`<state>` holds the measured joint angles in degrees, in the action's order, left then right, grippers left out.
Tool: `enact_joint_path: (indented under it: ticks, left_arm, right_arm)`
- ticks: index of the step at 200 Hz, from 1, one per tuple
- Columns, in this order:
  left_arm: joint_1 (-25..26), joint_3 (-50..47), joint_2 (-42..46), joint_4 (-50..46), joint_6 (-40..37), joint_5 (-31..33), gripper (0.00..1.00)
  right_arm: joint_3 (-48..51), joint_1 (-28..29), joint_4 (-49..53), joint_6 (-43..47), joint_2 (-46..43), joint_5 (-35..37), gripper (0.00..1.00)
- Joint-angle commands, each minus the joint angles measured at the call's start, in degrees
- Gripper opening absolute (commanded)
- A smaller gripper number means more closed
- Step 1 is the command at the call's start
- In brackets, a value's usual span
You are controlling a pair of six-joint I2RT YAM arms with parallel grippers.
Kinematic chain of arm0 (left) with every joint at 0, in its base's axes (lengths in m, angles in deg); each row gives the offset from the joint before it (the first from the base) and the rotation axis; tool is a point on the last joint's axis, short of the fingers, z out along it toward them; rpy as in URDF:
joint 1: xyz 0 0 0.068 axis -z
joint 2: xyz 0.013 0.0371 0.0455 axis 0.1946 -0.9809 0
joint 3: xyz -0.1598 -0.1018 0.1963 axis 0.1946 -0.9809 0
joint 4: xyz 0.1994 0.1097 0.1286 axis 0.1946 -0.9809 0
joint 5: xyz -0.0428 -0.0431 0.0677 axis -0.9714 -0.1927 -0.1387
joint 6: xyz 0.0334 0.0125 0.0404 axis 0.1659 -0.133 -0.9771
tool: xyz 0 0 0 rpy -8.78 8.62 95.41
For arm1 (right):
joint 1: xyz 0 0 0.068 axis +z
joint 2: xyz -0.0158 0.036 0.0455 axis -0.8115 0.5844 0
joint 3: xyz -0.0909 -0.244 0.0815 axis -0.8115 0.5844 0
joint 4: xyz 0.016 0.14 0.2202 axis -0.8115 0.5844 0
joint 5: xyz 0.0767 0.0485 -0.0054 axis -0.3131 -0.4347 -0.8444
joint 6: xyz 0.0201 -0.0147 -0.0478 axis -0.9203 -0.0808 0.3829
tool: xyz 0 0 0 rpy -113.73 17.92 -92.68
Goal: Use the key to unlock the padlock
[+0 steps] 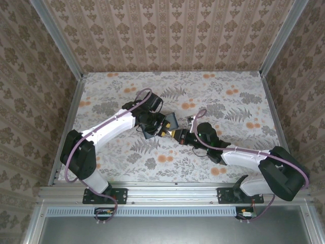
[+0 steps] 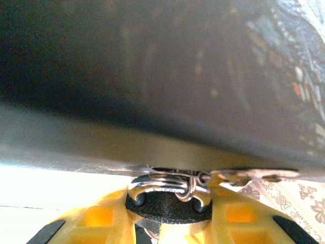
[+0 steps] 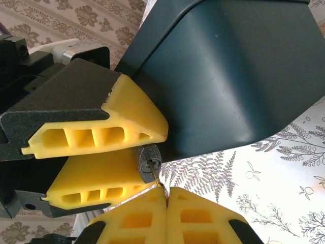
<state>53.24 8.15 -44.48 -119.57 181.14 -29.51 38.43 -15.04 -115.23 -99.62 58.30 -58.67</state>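
Padlock point(image 3: 148, 161): clenched in left claw point(image 2: 167, 216), just in front of tin point(image 3: 228, 76), keyhole point(image 3: 151, 164) facing right claw point(image 3: 166, 197) for access. Key point(image 3: 155, 177): pinched in right claw, in front of tin, tip at keyhole, apparently seated for turning.

The left hand point(image 1: 158, 130) and right hand point(image 1: 179, 135) meet tip to tip, and the padlock point(image 3: 149, 160) and key point(image 3: 155, 175) fill the gap between them. The tin point(image 3: 238, 71) stands just behind the padlock, barring the far side. Around them the surface point(image 1: 238, 101) lies open on every side.
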Motion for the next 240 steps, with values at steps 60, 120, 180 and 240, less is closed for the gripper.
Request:
enact_joint_path:
  ticks: [60, 120, 180, 240]
  left_arm:
    - [1.8, 0.6, 1.2, 6.9, 0.7, -5.7, 0.09]
    - [1.1, -1.4, 2.9, 8.0, 1.7, -4.5, 0.08]
    - [-2.9, -1.0, 5.7, 1.6, -1.5, -3.2, 0.08]
    - [-3.2, 1.8, 3.5, -2.1, -6.4, -7.2, 0.09]
  right_arm:
    - [-2.5, -0.2, -15.5, -1.6, 6.3, -5.3, 0.0]
    - [-5.3, -0.5, -15.5, 0.6, 7.3, -10.6, 0.1]
    - [-4.5, -9.2, 19.6, 23.0, -10.3, -10.6, 0.5]
    - [-0.5, -4.1, 9.4, 53.8, -11.3, 1.2, 0.29]
